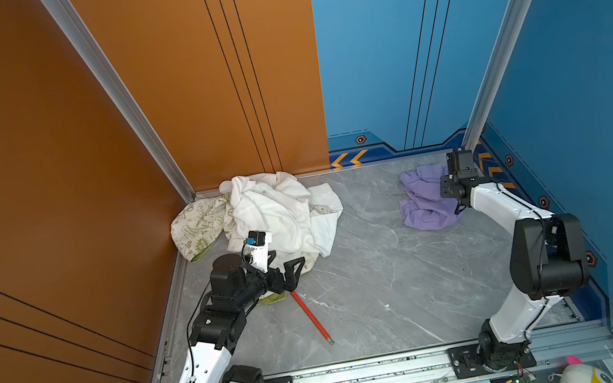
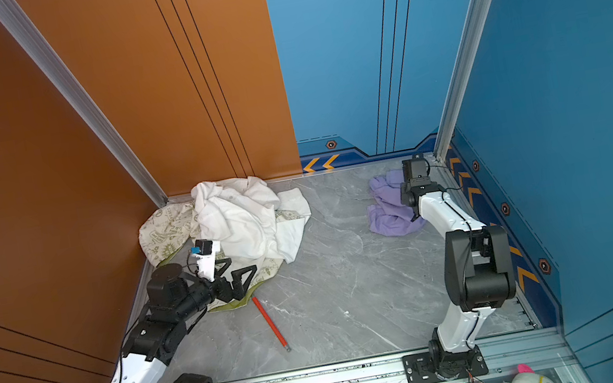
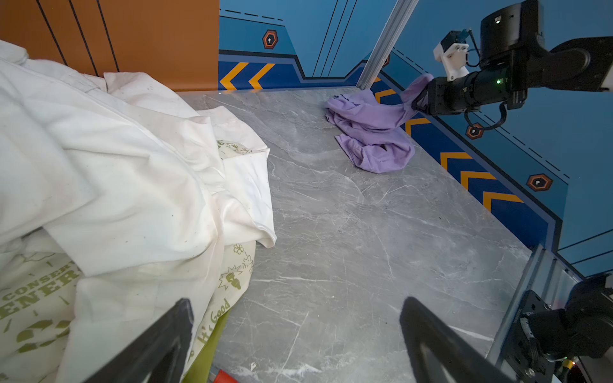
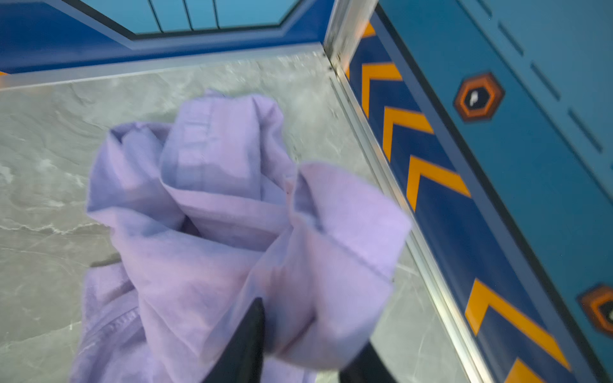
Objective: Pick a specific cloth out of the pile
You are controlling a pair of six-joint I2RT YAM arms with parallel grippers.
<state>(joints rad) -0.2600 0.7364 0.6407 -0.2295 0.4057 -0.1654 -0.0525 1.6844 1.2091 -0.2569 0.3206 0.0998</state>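
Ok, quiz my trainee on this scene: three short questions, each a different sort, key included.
1. True or false: the lavender cloth lies on top of the pile.
2. What lies on the table in front of the pile? A) a red stick B) scissors C) a cup
3. Fill in: the left gripper has its jaws ___.
Key: 1 false, they lie well apart; 2 A; 3 open.

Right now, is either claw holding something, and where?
Right gripper: a raised fold of the lavender cloth lies between its jaws; whether gripped, cannot tell. Left gripper: open, empty.
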